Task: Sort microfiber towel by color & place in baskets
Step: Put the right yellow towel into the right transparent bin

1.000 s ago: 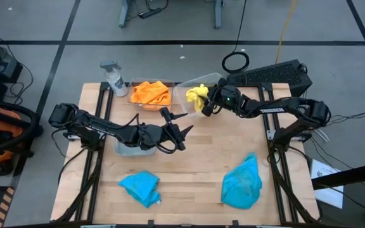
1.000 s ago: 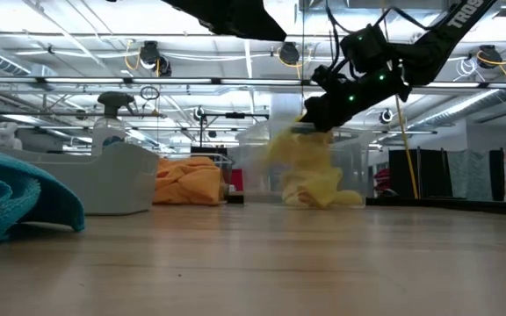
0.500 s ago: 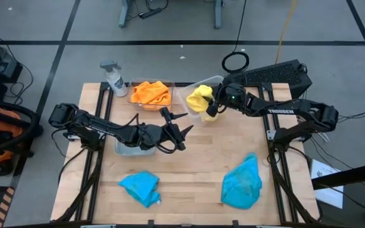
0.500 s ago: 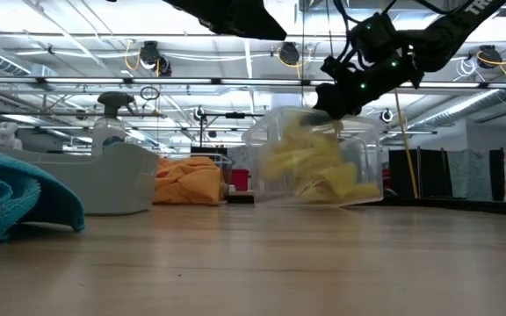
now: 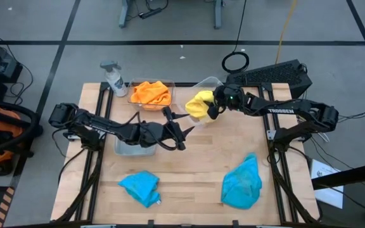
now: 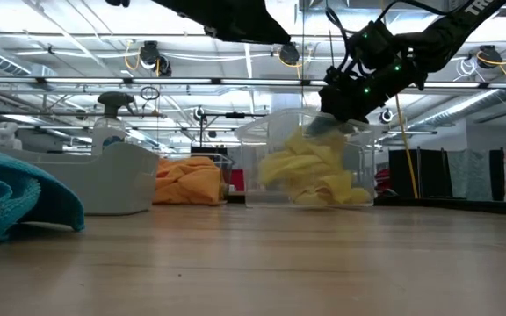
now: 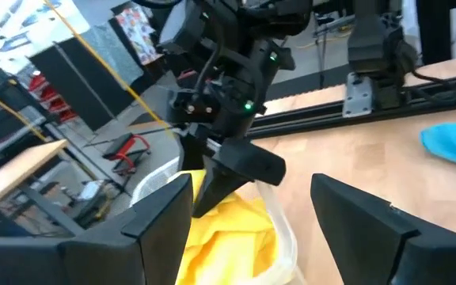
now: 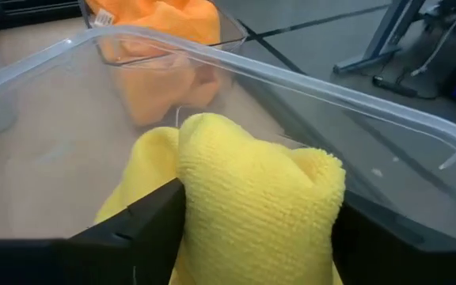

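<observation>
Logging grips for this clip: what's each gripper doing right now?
Left gripper: open, empty, beside the yellow towel's basket.
Right gripper: at the yellow towel, grip cannot be told.

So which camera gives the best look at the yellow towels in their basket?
The low view: the yellow towels show piled inside the clear basket under the right gripper. The high view shows a small yellow patch, and both wrist views show only close-up parts.
</observation>
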